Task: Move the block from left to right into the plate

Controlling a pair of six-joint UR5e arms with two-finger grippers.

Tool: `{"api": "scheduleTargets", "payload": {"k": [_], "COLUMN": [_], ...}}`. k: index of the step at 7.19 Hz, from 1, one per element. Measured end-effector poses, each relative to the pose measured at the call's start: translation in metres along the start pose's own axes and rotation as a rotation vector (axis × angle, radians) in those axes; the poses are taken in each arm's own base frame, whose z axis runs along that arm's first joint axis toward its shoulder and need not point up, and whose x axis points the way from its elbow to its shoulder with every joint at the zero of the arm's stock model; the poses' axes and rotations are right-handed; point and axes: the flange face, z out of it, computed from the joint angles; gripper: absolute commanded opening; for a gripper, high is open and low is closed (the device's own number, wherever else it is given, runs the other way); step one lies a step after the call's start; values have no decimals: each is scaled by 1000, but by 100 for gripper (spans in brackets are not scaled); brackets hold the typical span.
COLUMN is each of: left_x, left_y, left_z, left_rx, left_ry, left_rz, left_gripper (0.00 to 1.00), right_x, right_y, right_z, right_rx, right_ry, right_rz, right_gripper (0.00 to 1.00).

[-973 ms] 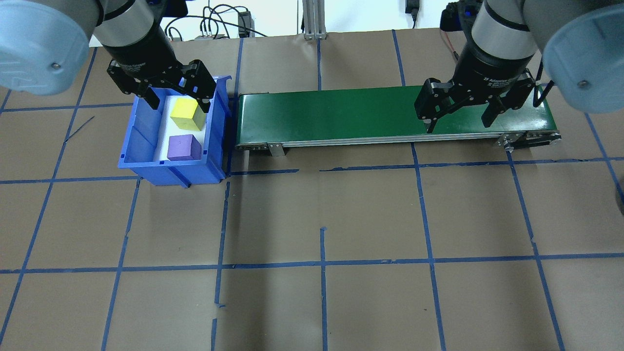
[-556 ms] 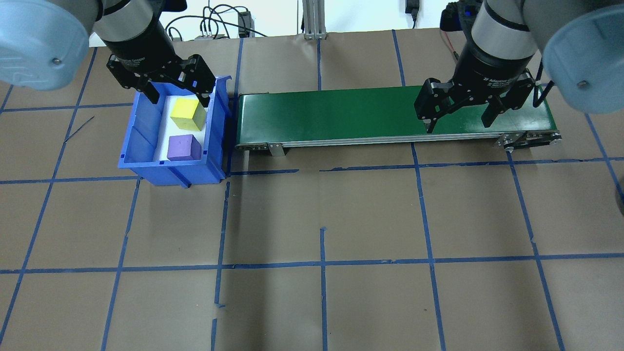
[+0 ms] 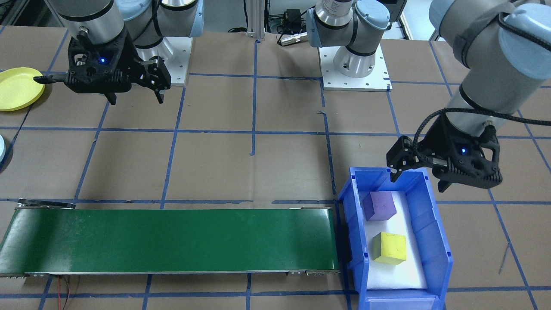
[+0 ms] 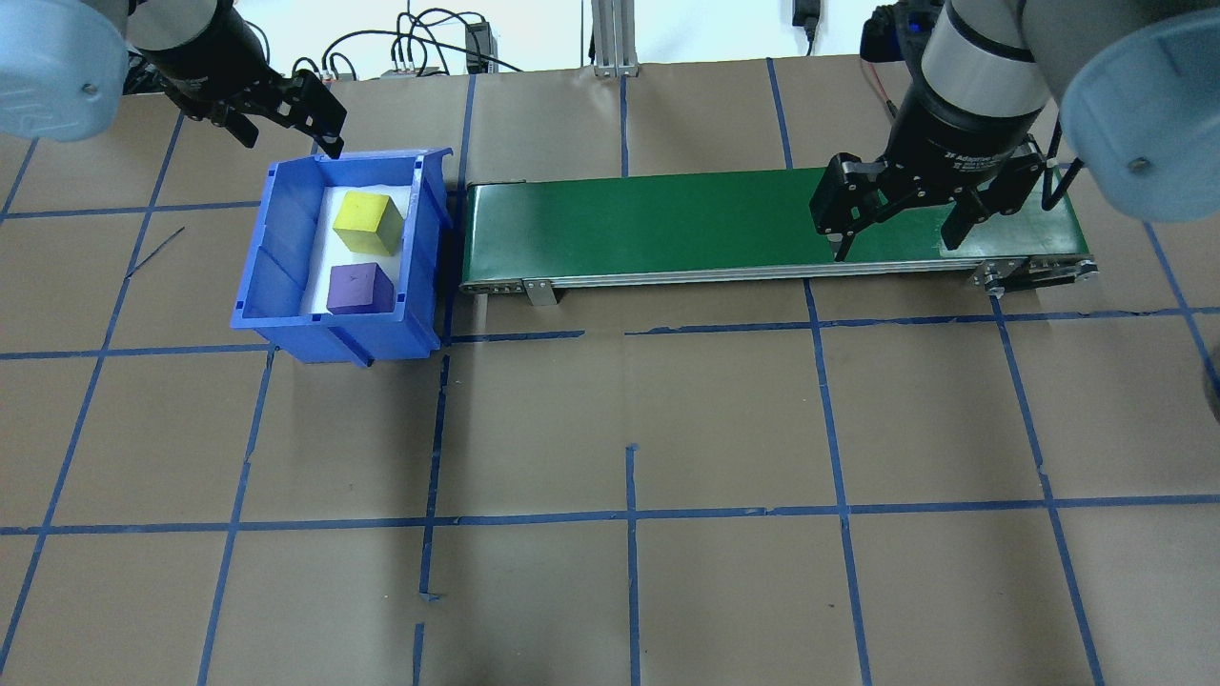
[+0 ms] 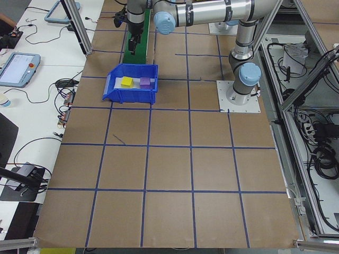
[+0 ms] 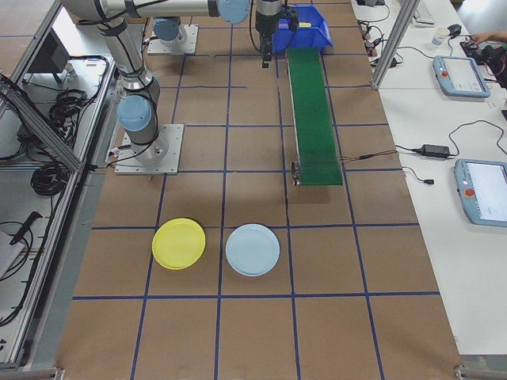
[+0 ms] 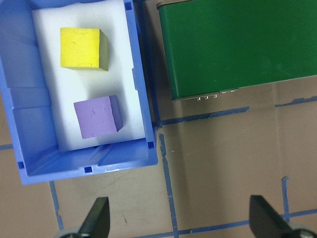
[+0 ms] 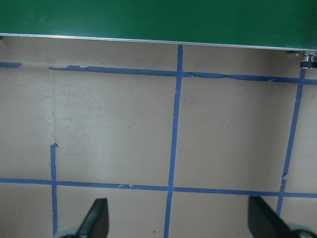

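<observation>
I'm holding the left gripper wide open and empty above the bin; the right gripper is waiting open too. Both blocks are sitting inside, the plate well apart. A misaligned descent risks clipping the wall.

The desk, papered brown with blue tape lines, carries a blue bin, a green conveyor, a yellow plate and a pale blue plate.

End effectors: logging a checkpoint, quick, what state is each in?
Left end effector: open, holding nothing.
Right end effector: open, holding nothing.
</observation>
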Motion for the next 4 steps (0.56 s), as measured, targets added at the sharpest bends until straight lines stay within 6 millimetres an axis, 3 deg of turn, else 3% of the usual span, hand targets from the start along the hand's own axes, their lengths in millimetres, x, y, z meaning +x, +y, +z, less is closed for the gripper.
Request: {"api": "scheduleTargets", "payload": {"k": [4], "left_x": [-32], "left_y": [-38], "left_z": [93], "left_rx": [6], "left_ry": [-11], "left_rz": [-18], "left_gripper": [100], "right_x": [0], "right_y": [0], "right_z": [0], "right_rx": [-1], "right_ry": [0], "right_rz": [1], "right_gripper": [100]}}
